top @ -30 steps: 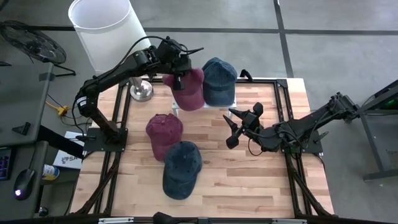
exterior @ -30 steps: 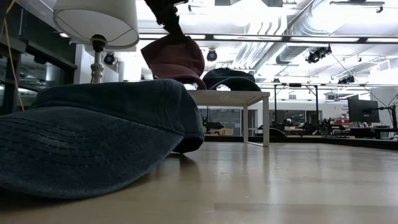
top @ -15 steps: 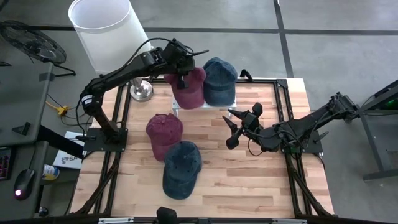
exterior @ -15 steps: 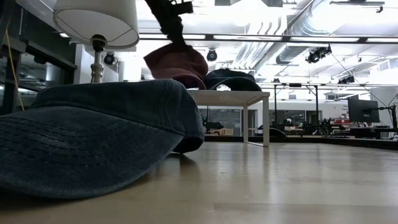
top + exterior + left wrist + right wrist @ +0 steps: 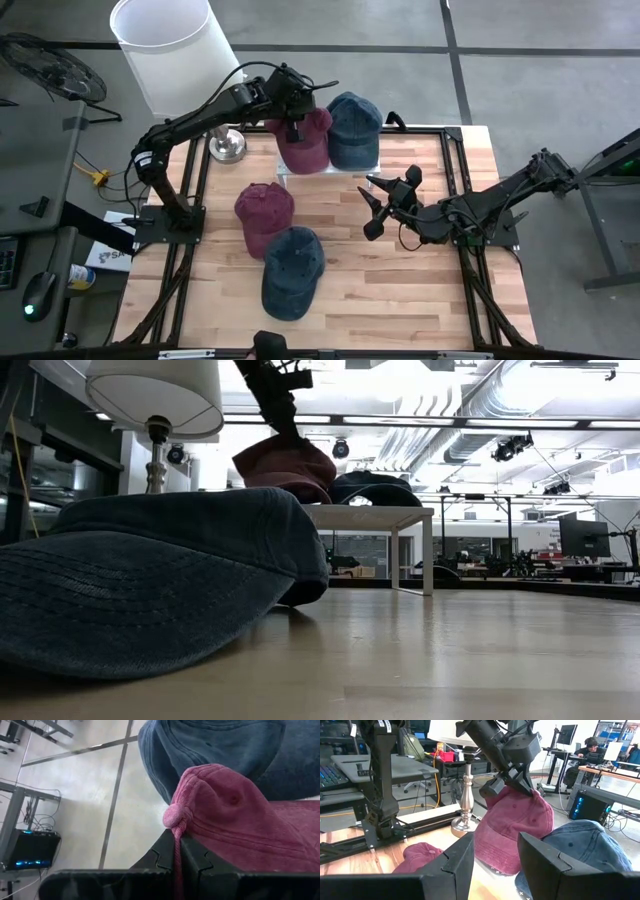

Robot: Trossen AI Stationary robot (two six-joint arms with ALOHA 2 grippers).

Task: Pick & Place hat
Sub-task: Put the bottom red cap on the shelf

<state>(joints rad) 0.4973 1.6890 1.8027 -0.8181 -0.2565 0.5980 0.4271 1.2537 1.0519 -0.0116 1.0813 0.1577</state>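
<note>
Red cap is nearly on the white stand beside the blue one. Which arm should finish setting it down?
Left. The left gripper is shut on the red cap, holding it over the white stand next to the blue cap. The right gripper is open and empty, high over the table.

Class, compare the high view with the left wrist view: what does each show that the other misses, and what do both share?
Only the high view shows the right claw waiting open over the table, the lamp, and two more caps lying on the wood: a red cap and a blue cap.

Only the left wrist view shows the claw pinching the held cap's fabric at its top.

Both show the left claw holding the held red cap beside the raised blue cap.
</note>
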